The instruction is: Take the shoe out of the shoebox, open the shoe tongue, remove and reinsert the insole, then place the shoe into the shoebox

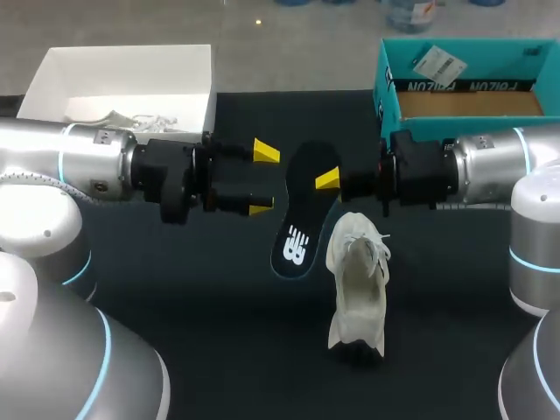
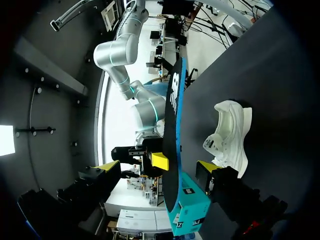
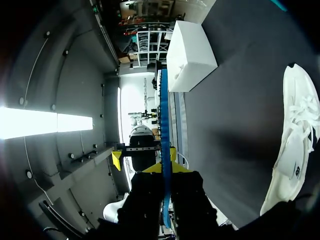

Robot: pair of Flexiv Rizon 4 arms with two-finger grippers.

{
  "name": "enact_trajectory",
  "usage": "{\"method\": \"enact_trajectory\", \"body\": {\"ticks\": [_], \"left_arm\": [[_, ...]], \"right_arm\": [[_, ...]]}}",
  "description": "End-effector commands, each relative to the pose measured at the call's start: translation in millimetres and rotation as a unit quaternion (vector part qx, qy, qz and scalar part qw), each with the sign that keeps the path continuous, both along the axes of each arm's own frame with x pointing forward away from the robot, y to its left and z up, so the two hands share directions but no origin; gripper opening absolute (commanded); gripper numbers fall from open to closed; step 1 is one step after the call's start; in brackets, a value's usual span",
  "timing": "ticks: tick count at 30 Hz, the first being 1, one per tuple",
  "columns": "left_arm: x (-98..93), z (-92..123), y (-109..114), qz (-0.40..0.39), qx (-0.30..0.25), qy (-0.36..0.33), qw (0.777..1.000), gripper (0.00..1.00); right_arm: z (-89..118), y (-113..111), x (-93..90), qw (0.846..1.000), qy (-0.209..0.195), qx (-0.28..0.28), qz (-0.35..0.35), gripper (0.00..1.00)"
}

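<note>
**Entry: insole (image 1: 299,214).** Black, with a white mark on its upper face. It is out of the shoe and held up off the table, and the right wrist view shows it edge-on (image 3: 164,125).

**Step in hand (judged):** the insole is removed and reinsertion is pending, probably with a pass or shared hold between the arms first.
- The pinch should stay firm on the flat faces, never on the thin edge.
- The second hold should sit well away from the first, so the soft sheet does not fold.
- The leading end should go into the shoe's opening at a shallow slant.
- The shoe lies unheld and is likely to slide, so one arm should steady it.

**Right gripper (image 1: 328,181) (image 3: 164,167):** jaws together on the insole, one finger on each face, near the end away from the mark. The rest of the sheet runs crosswise to the fingers.

**Left gripper (image 1: 262,179) (image 2: 157,167):** jaws wide apart, holding nothing. The insole stands just ahead of them, in line with the gap, with a face toward each finger. No contact is visible.

**Shoe (image 1: 359,280) (image 2: 230,135):** white, laces loose, lying on the black table. It is beside and below the right jaws and apart from both grippers.

**Shoebox (image 1: 464,87):** teal and open, behind the right arm. In the left wrist view it is ahead of the left jaws, beyond the insole (image 2: 192,205).

**White box (image 1: 122,83):** behind the left arm.
</note>
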State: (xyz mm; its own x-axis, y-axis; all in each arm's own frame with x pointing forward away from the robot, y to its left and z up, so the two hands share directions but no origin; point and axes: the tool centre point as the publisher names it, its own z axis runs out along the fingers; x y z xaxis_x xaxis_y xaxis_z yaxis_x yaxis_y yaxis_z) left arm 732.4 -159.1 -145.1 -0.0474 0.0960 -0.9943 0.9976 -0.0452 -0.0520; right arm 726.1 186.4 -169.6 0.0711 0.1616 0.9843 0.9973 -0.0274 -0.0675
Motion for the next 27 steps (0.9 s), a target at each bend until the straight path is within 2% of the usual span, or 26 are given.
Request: {"method": "enact_trajectory", "body": {"ticks": [1, 11, 12, 13, 14, 15, 16, 27], "left_arm": [[8.4, -5.1, -17.8, -0.002, -0.003, 0.001, 1.0, 1.0], [5.3, -12.6, -30.9, -0.001, -0.008, 0.007, 1.0, 1.0], [5.8, -13.6, -32.4, 0.001, -0.008, 0.008, 1.0, 0.87], [6.0, -14.2, -33.4, 0.004, -0.007, 0.008, 1.0, 0.56], [6.1, -14.5, -34.0, 0.006, -0.007, 0.008, 1.0, 0.38], [6.3, -14.8, -35.0, 0.007, -0.007, 0.009, 1.0, 0.14], [6.3, -15.0, -36.0, 0.008, -0.007, 0.009, 1.0, 0.0], [0.9, -22.8, -43.0, 0.015, 0.008, 0.015, 1.0, 0.0]], "right_arm": [[0.4, 1.2, -0.2, 1.0, 0.001, -0.003, 0.0, 0.0], [0.4, 1.2, -0.2, 1.0, 0.001, -0.003, 0.0, 0.0], [0.4, 1.2, -0.2, 1.0, 0.001, -0.003, 0.0, 0.0], [0.4, 1.2, -0.2, 1.0, 0.001, -0.003, 0.0, 0.0], [0.4, 1.2, -0.2, 1.0, 0.001, -0.003, 0.0, 0.0], [0.4, 1.2, -0.2, 1.0, 0.001, -0.003, 0.0, 0.0], [0.4, 1.2, -0.2, 1.0, 0.001, -0.003, 0.0, 0.0], [0.4, 1.2, -0.2, 1.0, 0.001, -0.003, 0.0, 0.0]]}}
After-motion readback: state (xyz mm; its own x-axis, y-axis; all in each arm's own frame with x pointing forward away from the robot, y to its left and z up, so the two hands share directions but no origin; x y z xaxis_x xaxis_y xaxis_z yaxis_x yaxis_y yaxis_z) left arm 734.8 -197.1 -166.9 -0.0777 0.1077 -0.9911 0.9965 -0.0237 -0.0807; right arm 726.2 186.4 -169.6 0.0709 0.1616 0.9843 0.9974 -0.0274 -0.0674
